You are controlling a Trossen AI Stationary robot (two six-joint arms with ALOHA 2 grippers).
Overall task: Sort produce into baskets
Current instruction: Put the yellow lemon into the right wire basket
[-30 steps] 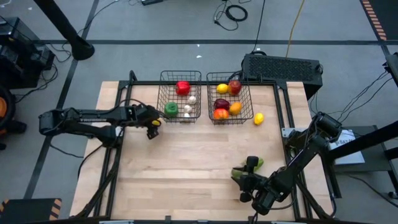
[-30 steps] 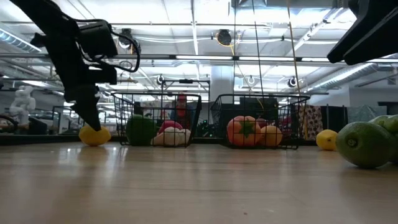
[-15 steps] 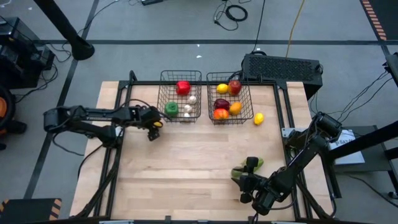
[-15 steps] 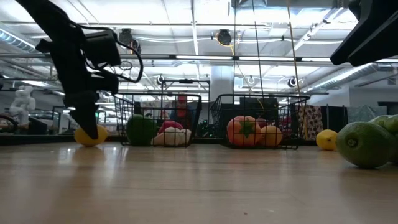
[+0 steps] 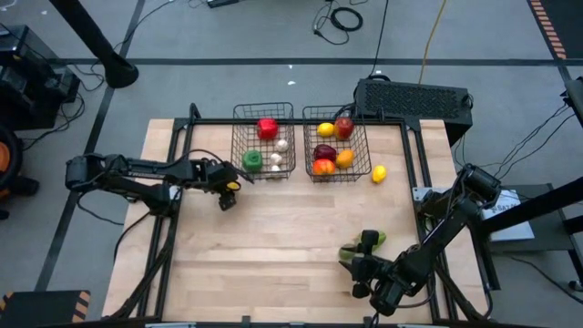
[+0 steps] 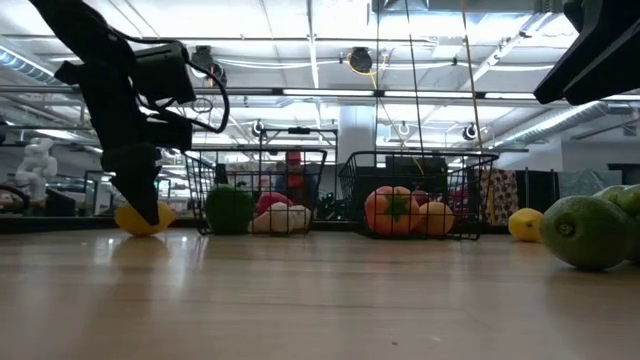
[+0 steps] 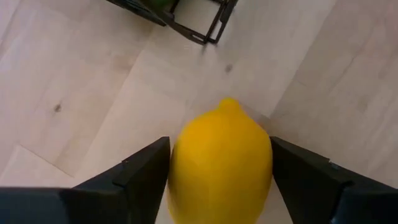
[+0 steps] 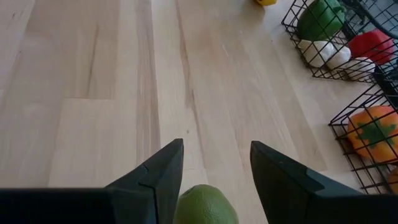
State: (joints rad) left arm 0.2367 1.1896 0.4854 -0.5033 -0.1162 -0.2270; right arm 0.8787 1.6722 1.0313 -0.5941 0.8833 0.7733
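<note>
A yellow lemon [image 7: 221, 155] lies on the table just left of the left basket [image 5: 235, 137]. My left gripper [image 5: 228, 189] reaches down over it, one finger on each side. The left basket holds a red pepper, a green pepper and whitish bulbs. The right basket [image 5: 366, 137] holds a lemon, apples and orange pieces. Near the table's front right, my right gripper [image 8: 216, 149] hangs open over a green fruit [image 6: 585, 232] that rests on the table. I cannot tell whether it touches the fruit. My left gripper has the lemon between its two fingers. One finger [image 7: 149, 168] is against each long side [image 7: 180, 162], and no gap shows on either side. The fingers come steeply from above. The lemon's nub end [image 7: 230, 104] points away from the wrist, and its underside is on the table [image 6: 140, 222].
A second lemon [image 5: 379, 172] lies loose on the table, right of the right basket. More green produce [image 5: 376, 239] lies beside my right gripper. A black box [image 5: 414, 98] stands behind the table's far right corner. Bare wood stretches across the table's middle.
My left gripper has sunk toward the table and shifted a little toward the table's front, coming down around the lemon. My right arm has kept still.
</note>
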